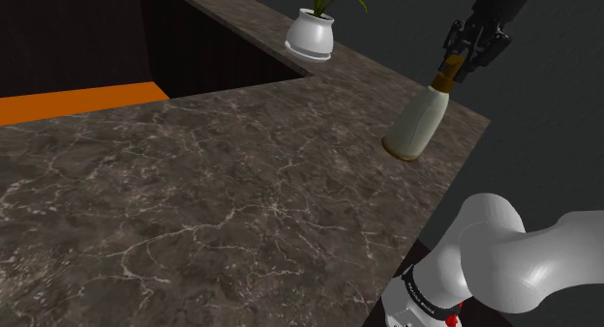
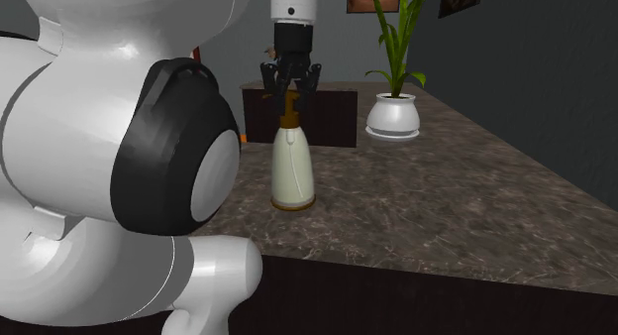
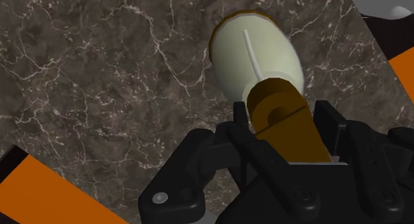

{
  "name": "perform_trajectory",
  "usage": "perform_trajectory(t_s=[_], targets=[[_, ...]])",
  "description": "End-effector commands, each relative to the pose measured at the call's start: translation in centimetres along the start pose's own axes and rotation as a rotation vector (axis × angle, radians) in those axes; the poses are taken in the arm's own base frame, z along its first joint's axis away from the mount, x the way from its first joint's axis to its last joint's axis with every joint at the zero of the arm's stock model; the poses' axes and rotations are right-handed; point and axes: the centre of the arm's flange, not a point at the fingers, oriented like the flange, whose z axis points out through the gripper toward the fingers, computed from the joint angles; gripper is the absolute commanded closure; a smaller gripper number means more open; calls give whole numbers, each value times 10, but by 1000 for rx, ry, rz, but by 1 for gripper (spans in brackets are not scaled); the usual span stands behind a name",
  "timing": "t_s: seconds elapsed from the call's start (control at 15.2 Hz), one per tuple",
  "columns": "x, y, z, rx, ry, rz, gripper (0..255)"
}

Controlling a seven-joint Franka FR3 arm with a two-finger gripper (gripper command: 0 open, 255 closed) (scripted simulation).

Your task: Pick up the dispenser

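Firstly, dispenser: cream bottle, wider at the foot, with a brown pump head. It stands upright on the counter, close to the edge on the arm's side.
Gripper: black, directly above the bottle. The fingers are drawn in and appear to clasp the brown pump head from both sides, with nothing else in them.
Handling: judged rigid and fairly light. The smooth body is probably slippery, and the tall shape is apt to swing or tip if gripped off-centre.
Hold point: the brown neck and pump, narrow enough for the jaws. A pump head may give or turn under load.
Counter: dark veined stone.
Plant pot: white, with green leaves. It sits farther along the counter, to the second exterior view's right of the bottle and well apart from it.
Orange strip: beyond the counter, at the shoulder view's left.
Obstructions: nothing stands near the bottle, so a straight lift looks free.
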Motion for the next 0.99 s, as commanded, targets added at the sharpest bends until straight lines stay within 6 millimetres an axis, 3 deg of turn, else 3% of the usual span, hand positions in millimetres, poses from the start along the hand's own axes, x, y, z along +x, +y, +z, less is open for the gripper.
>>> perform_trajectory(t_s=[0.0, 0.79, 0.92], targets=[[0, 0, -9, 0, 0, 0, 255], [3, -2, -72, 0, 0, 0, 255], [3, -2, -73, 0, 0, 0, 255]])
